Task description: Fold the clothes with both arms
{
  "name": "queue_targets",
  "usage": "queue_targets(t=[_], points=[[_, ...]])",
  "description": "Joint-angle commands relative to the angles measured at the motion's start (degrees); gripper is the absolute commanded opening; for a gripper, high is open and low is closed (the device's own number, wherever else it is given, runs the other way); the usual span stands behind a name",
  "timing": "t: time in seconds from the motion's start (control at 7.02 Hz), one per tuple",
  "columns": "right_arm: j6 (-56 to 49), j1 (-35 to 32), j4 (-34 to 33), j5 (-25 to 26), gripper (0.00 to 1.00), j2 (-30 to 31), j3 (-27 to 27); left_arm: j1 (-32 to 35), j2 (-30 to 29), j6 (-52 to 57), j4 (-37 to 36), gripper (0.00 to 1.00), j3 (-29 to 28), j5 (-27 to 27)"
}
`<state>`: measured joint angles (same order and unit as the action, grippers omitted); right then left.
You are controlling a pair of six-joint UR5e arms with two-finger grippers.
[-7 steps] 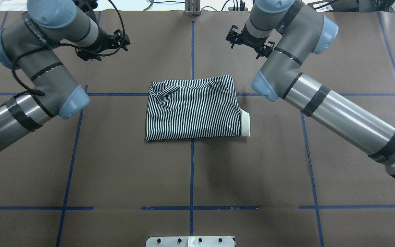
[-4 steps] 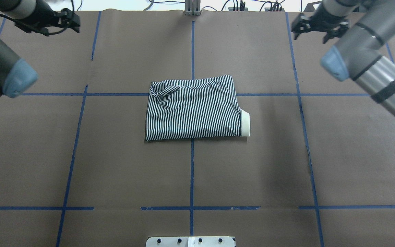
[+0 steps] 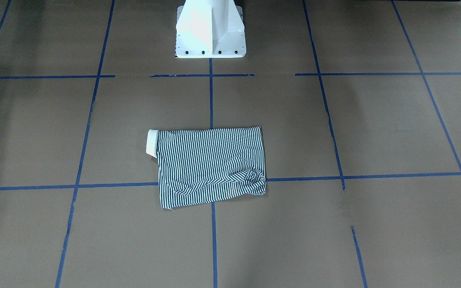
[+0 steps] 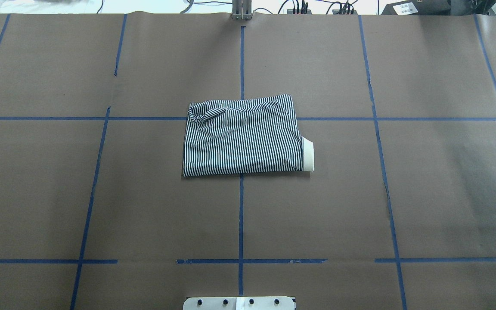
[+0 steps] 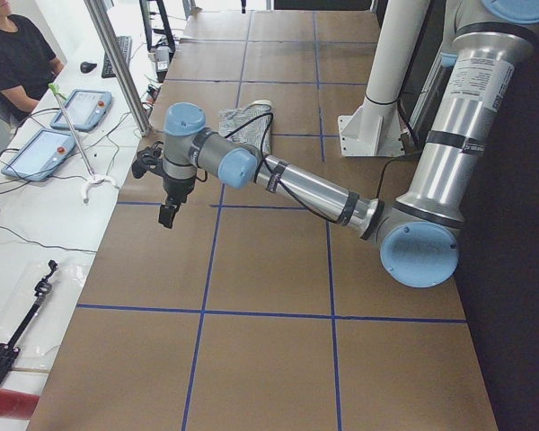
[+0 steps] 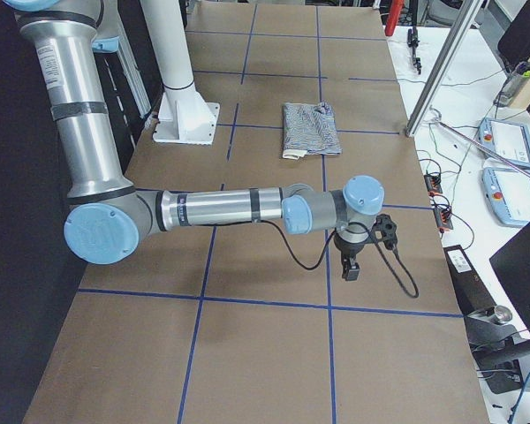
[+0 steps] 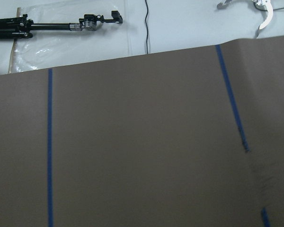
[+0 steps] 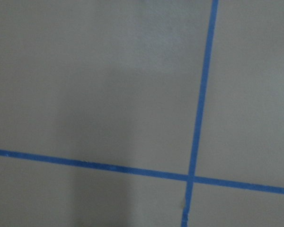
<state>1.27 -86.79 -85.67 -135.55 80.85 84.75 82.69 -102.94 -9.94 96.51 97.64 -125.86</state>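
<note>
The polo shirt lies folded compact at the centre of the table, cream collar peeking out, so it looks done. The left gripper and right gripper hang well apart from it at opposite ends; parked or still moving away, I cannot tell. Both are open.

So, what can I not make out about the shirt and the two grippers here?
- Shirt: inner layers, covered by its top layer in both table views; only a strip of collar shows.
- Left gripper: open, but cut by the overhead view's left edge, small in the left side view; parked or still moving unclear.
- Right gripper: also open, but cut by the overhead's right edge, small in the right side view; parked or moving unclear too.
- Wrist views: no gripper.
</note>
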Motion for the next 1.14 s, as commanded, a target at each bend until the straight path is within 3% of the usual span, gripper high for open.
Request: queue_targets(t=[0.0,0.14,0.43,0.71,1.0], points=[[-4.0,-3.39,-4.13,-4.53,1.0,7.09,5.47,4.31,7.02,12.36,-0.18,1.0,-0.61,-3.5],[-4.0,-3.13,-8.16,-3.5,1.0,9.74,11.25,5.98,11.23,16.05,0.69,1.0,-0.61,-6.65],[-3.91,-3.12,-7.59,-3.49,1.0,12.66,15.34,5.91,13.37,15.47,1.14,1.0,-0.26,-7.56],[-3.73,-3.04,-7.67,-1.04,1.0,10.66,17.02,5.73,14.44,18.27,5.51,1.0,-1.48,-0.13],[-3.21,-2.95,-7.85,-1.03,1.0,11.69,16.41,5.73,14.61,18.46,5.19,1.0,-2.99,-0.18]])
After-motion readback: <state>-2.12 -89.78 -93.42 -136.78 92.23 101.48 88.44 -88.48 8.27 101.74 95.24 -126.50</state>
